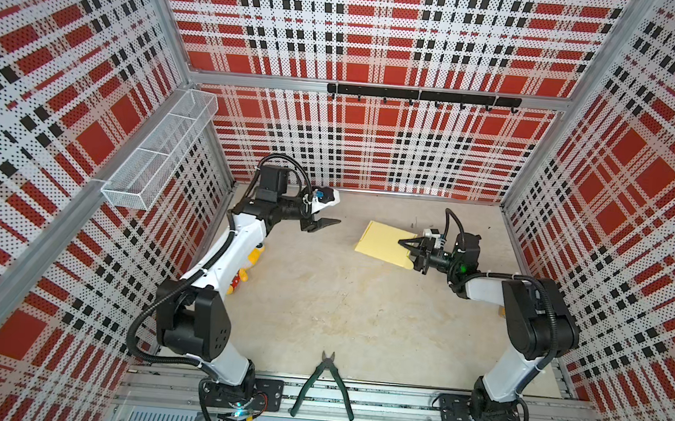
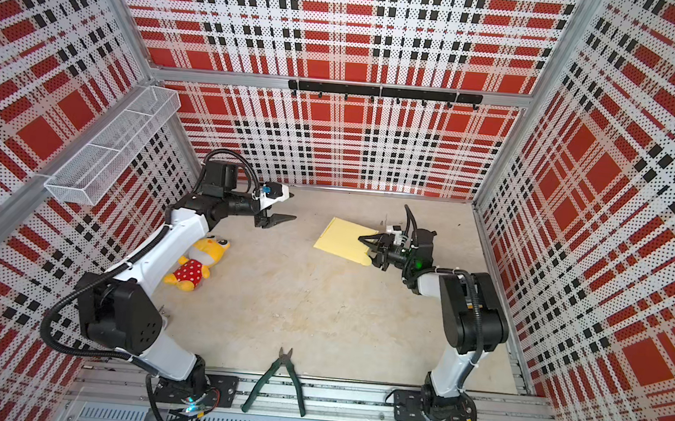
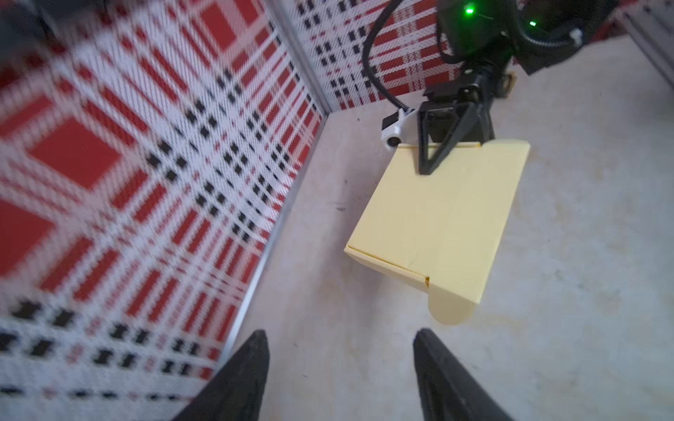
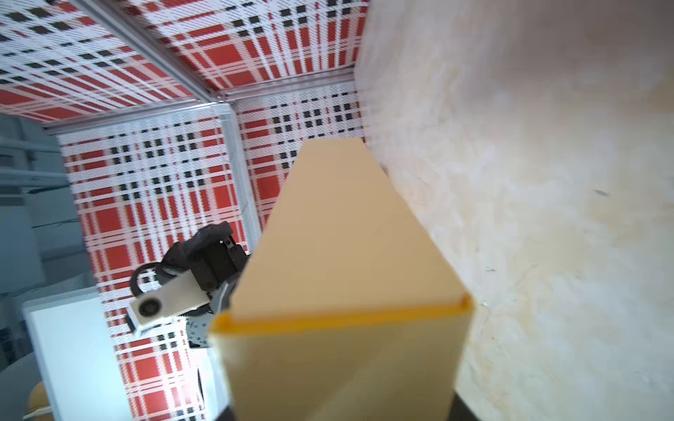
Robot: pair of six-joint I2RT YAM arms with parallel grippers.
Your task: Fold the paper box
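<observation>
R gripper tight on paper box edge; L gripper wide, empty, apart

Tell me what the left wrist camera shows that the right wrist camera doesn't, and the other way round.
Only left wrist: the right end effector clamped on one edge of the paper box, and the left end effector open, clear of it. Only right wrist: the left arm's wrist camera. Both: the paper box, the tabletop and the plaid wall.
</observation>
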